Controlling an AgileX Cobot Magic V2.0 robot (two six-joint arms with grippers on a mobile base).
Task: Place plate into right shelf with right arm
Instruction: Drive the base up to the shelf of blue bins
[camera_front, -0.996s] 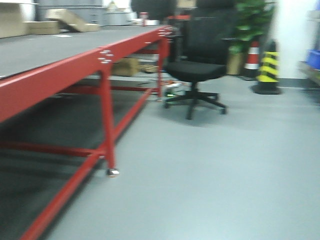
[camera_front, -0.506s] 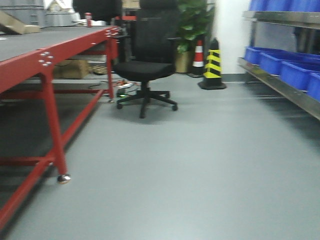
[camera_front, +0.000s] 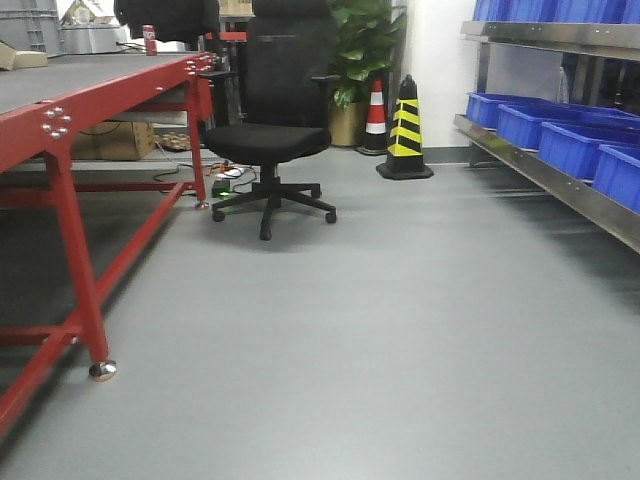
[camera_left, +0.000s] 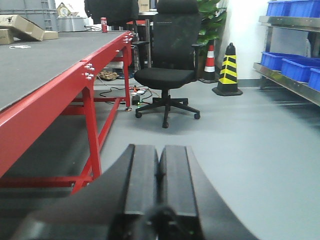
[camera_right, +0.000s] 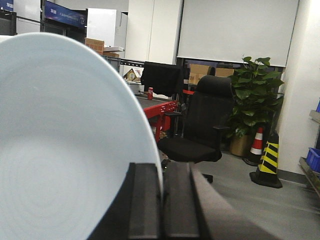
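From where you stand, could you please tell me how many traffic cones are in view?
2. A black-and-yellow cone stands near the far wall; a red-and-white cone stands just behind it, beside the potted plant. More may be hidden behind the office chair.

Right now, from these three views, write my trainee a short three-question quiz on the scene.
1. True or false: the right gripper is clamped on the rim of the plate.
2. What colour are the bins on the steel shelf? A blue, B red, C grey.
3. Fill in: the left gripper is ____ and holds nothing.
Key: 1 true; 2 A; 3 shut.
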